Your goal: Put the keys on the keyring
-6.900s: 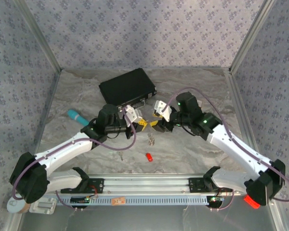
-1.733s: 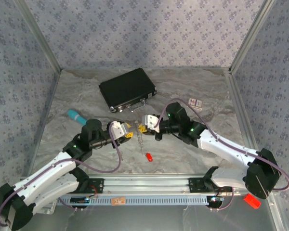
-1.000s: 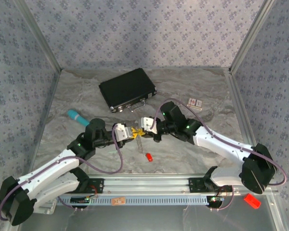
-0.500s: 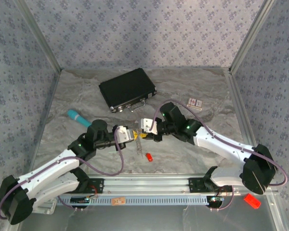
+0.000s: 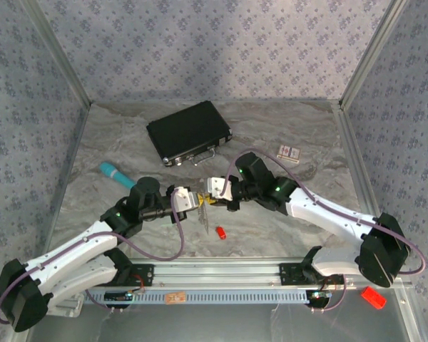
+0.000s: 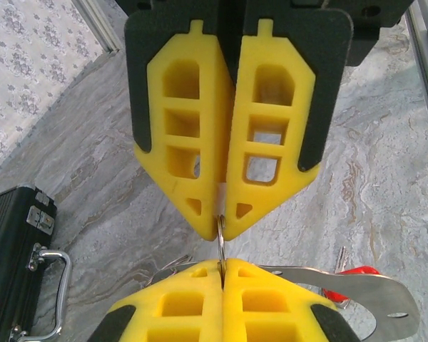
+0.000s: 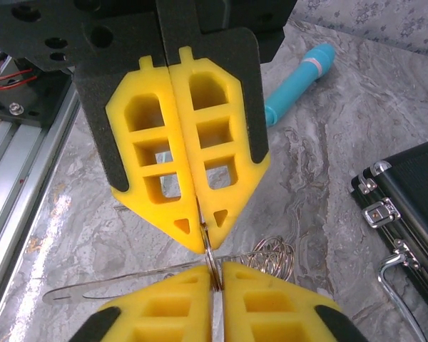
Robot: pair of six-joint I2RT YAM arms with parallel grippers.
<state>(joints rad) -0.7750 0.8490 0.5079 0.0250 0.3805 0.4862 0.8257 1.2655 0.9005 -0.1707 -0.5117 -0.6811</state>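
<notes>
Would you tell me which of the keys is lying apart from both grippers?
The red-headed key: it lies alone on the table, while the silvery keys sit right by the left gripper and right gripper.

Black case point(image 5: 190, 132); teal stick point(image 5: 116, 173); grey-veined marble table point(image 5: 285, 132); red-headed key point(image 5: 220, 232) (bright); silvery keyring point(image 7: 210, 258); lilac floral walls point(image 5: 200, 50).

Keyring point(image 6: 220, 241) mostly hidden between pinched yellow fingers point(image 6: 210, 114) (only a thin sliver shows); black case point(image 6: 14, 242) cut by left edge; red key point(image 6: 348, 279) half covered.
</notes>
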